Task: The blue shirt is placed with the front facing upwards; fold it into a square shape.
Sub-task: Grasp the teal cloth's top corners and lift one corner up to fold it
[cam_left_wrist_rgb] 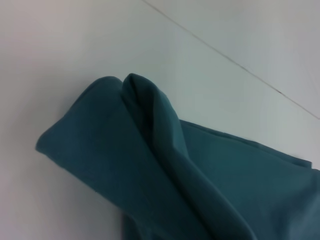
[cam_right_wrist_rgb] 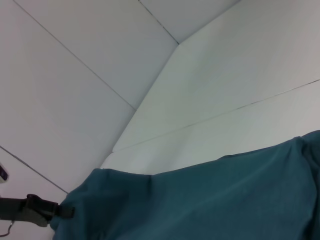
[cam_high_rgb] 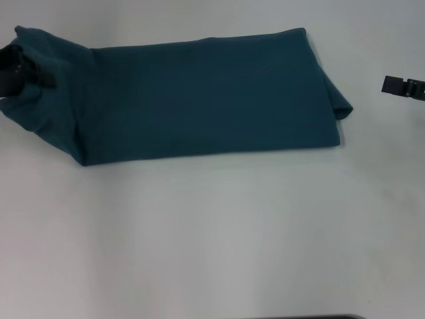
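The blue shirt (cam_high_rgb: 199, 100) lies on the white table (cam_high_rgb: 212, 232), toward its far side, spread as a long band running left to right. It is a dark teal-blue cloth, plain on the face that shows; no lettering or tag is visible. Its long edges are fairly straight and its top surface is smooth, with only faint creases. At the right end a fold of cloth bulges out past the band's corner. At the left end the cloth is gathered and lifted off the table, rising in soft ridges toward my left gripper (cam_high_rgb: 20, 70).

My left gripper sits at that raised left end, at the far left of the table, closed on the shirt's cloth, which drapes down from it. My left wrist view shows the bunched end (cam_left_wrist_rgb: 150, 165) with two rounded folds pressed side by side.

My right gripper (cam_high_rgb: 403, 86) hovers at the far right, well apart from the shirt's right end; I cannot tell how wide it stands.
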Robot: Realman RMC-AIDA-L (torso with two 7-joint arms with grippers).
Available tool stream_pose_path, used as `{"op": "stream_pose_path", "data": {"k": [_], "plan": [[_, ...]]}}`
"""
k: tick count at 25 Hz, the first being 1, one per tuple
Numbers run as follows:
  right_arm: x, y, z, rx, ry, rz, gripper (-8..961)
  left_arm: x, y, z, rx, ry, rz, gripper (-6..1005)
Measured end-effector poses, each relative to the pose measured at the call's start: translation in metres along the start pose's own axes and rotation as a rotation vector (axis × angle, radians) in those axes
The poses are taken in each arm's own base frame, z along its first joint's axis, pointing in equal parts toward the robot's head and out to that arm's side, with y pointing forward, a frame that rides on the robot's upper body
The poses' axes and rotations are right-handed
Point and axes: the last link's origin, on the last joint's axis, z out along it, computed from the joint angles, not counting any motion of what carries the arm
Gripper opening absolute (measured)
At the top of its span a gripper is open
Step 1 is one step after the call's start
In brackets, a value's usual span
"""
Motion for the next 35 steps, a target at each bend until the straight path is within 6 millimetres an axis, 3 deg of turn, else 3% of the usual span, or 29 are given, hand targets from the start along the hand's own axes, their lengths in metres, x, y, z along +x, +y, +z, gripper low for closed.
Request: {"op": "stream_pose_path", "data": {"k": [22, 35], "plan": [[0.001, 0.0, 0.001, -0.001, 0.004, -0.002, 903, -0.001, 0.0, -0.004, 0.01, -0.008, 0.003, 62], [0.0, 0.0, 0.0, -0.001, 0.004, -0.002, 902, 0.014, 0.055, -0.006, 0.217, -0.059, 0.171, 62]]}}
